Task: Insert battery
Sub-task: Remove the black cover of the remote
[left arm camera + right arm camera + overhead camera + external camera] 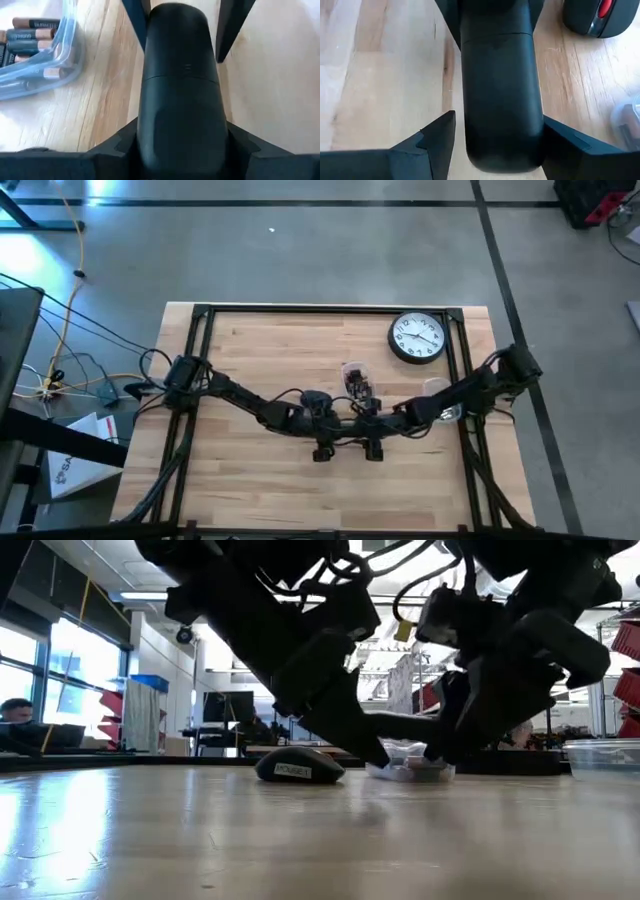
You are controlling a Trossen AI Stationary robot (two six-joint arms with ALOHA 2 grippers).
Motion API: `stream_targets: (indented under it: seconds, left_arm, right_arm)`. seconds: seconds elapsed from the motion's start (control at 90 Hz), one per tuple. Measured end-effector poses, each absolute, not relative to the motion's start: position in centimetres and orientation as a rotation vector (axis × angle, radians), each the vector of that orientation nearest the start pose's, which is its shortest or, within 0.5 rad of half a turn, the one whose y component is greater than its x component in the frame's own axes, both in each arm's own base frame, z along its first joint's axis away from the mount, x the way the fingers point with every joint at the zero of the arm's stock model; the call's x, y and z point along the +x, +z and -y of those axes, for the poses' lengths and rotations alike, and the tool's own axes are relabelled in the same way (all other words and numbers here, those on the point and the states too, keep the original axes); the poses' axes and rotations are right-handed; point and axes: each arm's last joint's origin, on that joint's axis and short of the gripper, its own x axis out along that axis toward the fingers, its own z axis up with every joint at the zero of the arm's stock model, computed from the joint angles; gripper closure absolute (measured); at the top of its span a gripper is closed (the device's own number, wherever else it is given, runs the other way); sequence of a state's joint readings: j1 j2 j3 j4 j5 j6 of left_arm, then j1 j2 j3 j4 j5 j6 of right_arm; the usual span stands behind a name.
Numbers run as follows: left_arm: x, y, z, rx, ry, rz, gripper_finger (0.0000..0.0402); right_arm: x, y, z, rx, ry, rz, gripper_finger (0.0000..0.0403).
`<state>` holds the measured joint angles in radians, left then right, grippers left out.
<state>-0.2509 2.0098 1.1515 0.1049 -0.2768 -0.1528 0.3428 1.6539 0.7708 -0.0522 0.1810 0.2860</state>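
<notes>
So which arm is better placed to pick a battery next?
Probably left: its wrist view shows the battery box close beside the left gripper; the right gripper sees only its edge.

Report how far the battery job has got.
Done: the left gripper appears closed on the black device, the right gripper open around its end.
In hand: holding that device in the left gripper over the table; a seam shows across it, and no open compartment is visible.
Left: no battery has been picked. The batteries lie in the clear tub, so taking one and inserting it remain.
</notes>
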Motion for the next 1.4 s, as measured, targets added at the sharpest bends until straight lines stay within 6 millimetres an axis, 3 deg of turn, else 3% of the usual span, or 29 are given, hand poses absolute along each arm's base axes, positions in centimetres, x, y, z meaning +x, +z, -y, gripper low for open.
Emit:
stream_targets:
  seconds: [0.333, 0.6, 0.922, 1.167, 1.4]
  left_arm:
    - [39.7, 13.1, 9.4, 0.043, 0.081, -0.723, 0.025]
    - [39.0, 12.5, 9.3, 0.002, 0.066, -0.829, 0.0258]
    - [38.7, 12.2, 9.5, 0.0, 0.074, -0.862, 0.0301]
    - [38.7, 12.3, 9.4, 0.006, 0.063, -0.858, 0.0341]
    - [38.7, 12.3, 9.5, -0.003, 0.062, -0.856, 0.0331]
  right_arm:
    - [28.5, 13.9, -9.7, 0.014, 0.034, -0.914, 0.0186]
    - [29.2, 15.5, -9.9, -0.068, 0.047, -0.932, 0.0186]
    - [28.3, 15.2, -10.1, -0.08, 0.032, -1.042, 0.0186]
    - [29.0, 16.2, -10.6, -0.174, 0.0, -0.972, 0.0186]
    - [29.8, 14.3, -10.6, -0.193, -0.002, -1.0, 0.0186]
